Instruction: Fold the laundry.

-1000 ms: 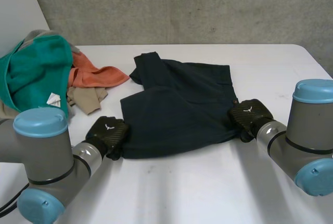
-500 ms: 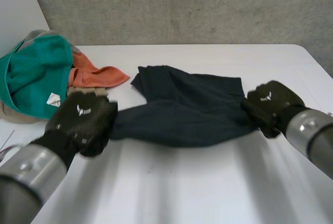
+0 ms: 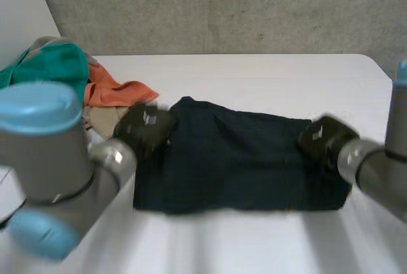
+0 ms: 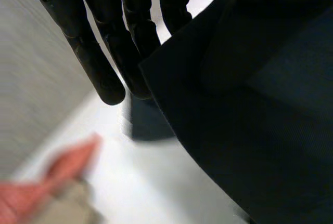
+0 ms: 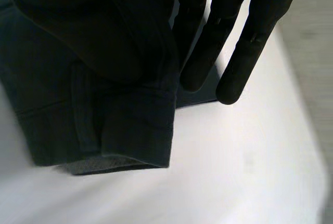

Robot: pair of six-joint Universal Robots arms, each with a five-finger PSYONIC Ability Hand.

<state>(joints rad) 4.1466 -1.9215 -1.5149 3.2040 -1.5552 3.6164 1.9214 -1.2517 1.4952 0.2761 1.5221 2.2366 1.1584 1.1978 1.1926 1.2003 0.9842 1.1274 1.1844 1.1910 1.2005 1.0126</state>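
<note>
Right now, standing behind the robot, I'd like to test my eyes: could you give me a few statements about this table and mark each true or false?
1. The dark garment lies on the white table. True.
2. The pile of clothes sits on the robot's right side. False: it sits on the left side, beyond the left hand.
3. That pile holds a green cloth and an orange cloth. True.
4. Both hands rest on the pile. False: the left hand is at one end of the dark garment and the right hand at the other end.
</note>
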